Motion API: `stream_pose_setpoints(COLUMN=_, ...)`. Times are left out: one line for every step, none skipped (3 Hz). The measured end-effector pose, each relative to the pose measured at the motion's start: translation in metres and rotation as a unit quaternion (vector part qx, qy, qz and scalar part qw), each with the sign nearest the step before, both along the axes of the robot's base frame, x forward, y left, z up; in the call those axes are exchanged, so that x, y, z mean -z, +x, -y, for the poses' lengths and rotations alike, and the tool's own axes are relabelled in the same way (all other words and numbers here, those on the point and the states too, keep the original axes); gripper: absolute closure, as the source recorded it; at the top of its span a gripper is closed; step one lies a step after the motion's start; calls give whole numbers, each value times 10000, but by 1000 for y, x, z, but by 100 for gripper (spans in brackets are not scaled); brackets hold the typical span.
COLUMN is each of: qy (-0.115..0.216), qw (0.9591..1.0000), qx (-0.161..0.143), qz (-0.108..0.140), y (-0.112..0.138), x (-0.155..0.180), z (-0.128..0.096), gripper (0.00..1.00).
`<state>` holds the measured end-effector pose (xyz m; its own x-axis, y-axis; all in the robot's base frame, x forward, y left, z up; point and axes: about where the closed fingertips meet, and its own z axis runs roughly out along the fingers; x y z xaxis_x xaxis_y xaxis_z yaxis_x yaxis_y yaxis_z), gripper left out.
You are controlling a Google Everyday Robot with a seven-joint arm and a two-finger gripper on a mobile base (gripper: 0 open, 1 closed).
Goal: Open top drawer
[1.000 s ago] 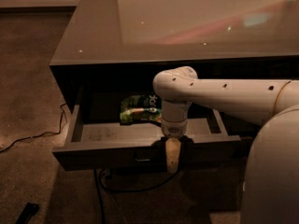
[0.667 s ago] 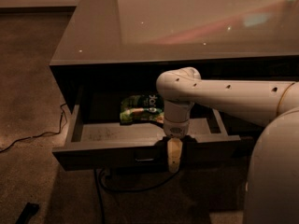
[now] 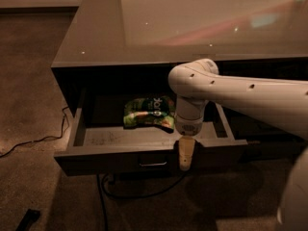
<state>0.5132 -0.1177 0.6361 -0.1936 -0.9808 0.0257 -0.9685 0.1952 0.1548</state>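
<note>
Dim brown carpet [image 3: 33, 105] surrounded a low dark cabinet whose glossy, glass-like top [image 3: 192, 23] caught faint reflections. Below that top, the top drawer [image 3: 110, 160] stood pulled well out toward the camera. Its long axis ran left to right across the view and its flat front faced the lower edge of the frame. The front was matt dark grey-brown and carried a small metal bar pull [image 3: 153, 164] at its centre; the inside was a shallow grey tray with straight side walls. A crinkled green snack bag [image 3: 148, 113] lay toward the back of the tray. The smooth white arm [image 3: 250, 93] reached in from the right and bent down over the drawer. The pale gripper [image 3: 186, 154] hung across the front's top edge, just right of the pull; how its jaws stood could not be told. A thin black cable [image 3: 43, 139] trailed over the carpet at left.
</note>
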Motion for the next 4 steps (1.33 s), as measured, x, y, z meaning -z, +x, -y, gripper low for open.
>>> stream_pose_setpoints(qy=-141, qw=9992, qx=87, qz=363, y=4, x=-25, z=10, gripper=0)
stream_pose_setpoints(qy=-270, qw=9974, qx=171, qz=640, y=8, x=-45, z=17, gripper=0)
stream_pose_setpoints(qy=-301, qw=9963, qx=227, qz=772, y=14, x=-52, z=20, gripper=19)
stream_pose_setpoints(qy=-298, qw=9958, qx=242, qz=837, y=16, x=-54, z=20, gripper=42)
